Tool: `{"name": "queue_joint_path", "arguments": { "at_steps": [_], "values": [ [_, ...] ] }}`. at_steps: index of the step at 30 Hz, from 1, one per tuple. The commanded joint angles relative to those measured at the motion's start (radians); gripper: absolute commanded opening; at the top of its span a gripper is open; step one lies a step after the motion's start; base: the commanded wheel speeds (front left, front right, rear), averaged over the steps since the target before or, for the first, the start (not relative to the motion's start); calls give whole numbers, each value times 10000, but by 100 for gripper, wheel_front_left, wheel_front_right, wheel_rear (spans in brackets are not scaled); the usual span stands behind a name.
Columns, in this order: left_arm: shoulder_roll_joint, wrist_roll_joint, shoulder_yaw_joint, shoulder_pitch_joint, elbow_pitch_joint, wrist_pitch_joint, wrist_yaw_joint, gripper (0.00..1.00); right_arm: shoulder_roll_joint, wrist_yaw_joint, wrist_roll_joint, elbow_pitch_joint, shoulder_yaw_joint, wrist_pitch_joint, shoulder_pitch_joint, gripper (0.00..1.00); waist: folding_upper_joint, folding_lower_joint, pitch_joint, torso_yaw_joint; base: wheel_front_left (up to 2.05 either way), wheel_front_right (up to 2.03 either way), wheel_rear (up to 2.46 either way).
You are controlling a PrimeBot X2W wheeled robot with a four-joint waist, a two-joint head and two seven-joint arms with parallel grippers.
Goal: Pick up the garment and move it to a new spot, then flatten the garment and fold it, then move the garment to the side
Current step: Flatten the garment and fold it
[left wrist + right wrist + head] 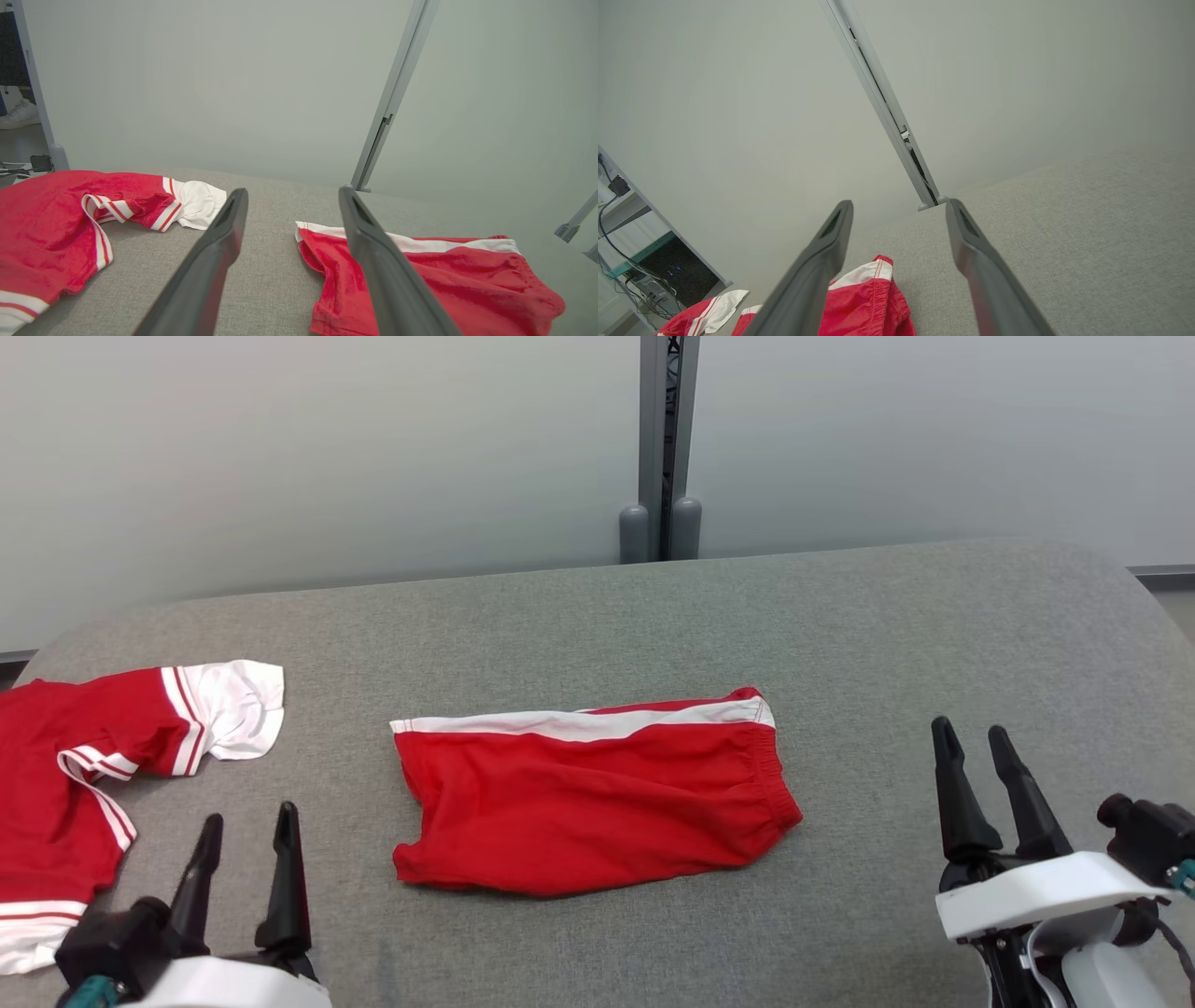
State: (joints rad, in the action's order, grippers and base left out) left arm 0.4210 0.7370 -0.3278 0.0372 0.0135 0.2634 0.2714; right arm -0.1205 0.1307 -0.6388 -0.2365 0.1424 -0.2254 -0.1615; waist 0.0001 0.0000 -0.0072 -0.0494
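The left fingers and right fingers stand spread, holding nothing. Between the two pairs, slightly ahead, the red shorts lie flat on the grey surface, seemingly folded in half. A rumpled red-and-white shirt lies just outside the left fingers. The step looks like moving the shorts aside: reach inward, pinch an edge. No brand or writing is readable.
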Motion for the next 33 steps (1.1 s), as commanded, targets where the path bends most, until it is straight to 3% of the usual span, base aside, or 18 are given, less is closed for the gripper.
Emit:
{"name": "queue_joint_path", "arguments": {
  "at_steps": [1, 8, 14, 20, 33],
  "values": [
    [-245, -340, 220, 198, -111, 15, -208, 100, -73, 3, -17, -159, 30, -117, 135, 100, -1, 0, -2, 45, 0, 0, 0],
    [-1307, -1218, 843, 462, -700, 16, -1239, 100, -196, 3, -67, -615, 415, -245, 3, 100, -1, 0, 6, 162, 0, 0, 0],
    [-1708, -1645, 1103, 329, -939, 16, -1686, 100, -349, 3, -230, -1049, 936, 65, -460, 100, -1, 0, -1, 235, 0, 0, 0],
    [-2081, -2027, 998, 82, -1186, 16, -2116, 100, -436, 3, -461, -2534, 1539, 868, -1608, 100, -1, 0, 55, 636, 0, 0, 0],
    [-2549, -2435, 712, -237, -1733, 10, -2666, 100, -570, 3, -1073, -6649, 2061, 1986, -3404, 100, -1, 0, 194, 2356, 0, 0, 0]
  ]
}}
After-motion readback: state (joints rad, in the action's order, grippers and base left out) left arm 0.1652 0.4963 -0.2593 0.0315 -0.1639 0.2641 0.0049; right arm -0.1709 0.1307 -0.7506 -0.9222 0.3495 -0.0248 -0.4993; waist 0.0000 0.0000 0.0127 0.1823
